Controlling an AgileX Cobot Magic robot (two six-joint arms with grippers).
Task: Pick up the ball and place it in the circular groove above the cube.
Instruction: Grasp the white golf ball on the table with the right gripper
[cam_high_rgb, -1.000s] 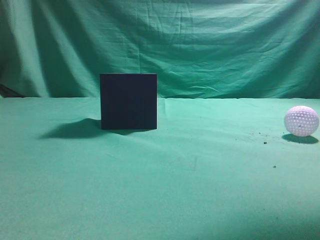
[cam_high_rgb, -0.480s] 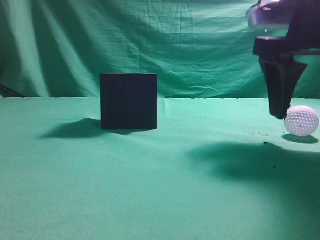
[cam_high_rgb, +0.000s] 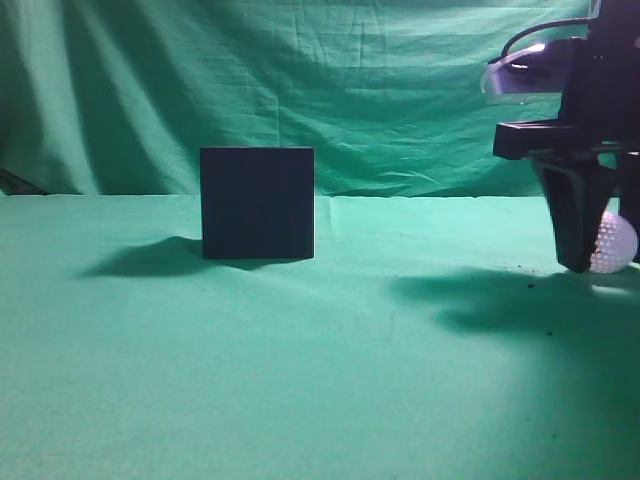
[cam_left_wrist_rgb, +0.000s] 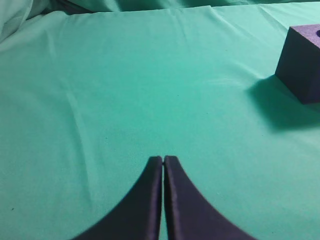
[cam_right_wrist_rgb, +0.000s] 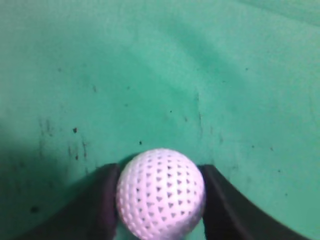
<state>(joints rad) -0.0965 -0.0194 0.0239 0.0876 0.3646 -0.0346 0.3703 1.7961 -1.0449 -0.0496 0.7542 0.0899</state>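
The white dimpled ball (cam_right_wrist_rgb: 161, 194) rests on the green cloth between the two dark fingers of my right gripper (cam_right_wrist_rgb: 160, 200), which touch it on both sides. In the exterior view the right gripper (cam_high_rgb: 605, 262) is down at the table at the far right, with the ball (cam_high_rgb: 616, 243) partly hidden behind its finger. The dark cube (cam_high_rgb: 257, 203) stands left of centre, far from the ball. It also shows at the right edge of the left wrist view (cam_left_wrist_rgb: 305, 65). My left gripper (cam_left_wrist_rgb: 163, 160) is shut and empty over bare cloth.
Green cloth covers the table (cam_high_rgb: 330, 380) and hangs as a backdrop. Small dark specks lie on the cloth near the ball (cam_right_wrist_rgb: 75, 131). The right arm casts a broad shadow on the cloth (cam_high_rgb: 500, 300).
The right arm came in from above at the right and dropped to the table. Its fingers now sit on either side of the ball, which was standing alone one second ago.
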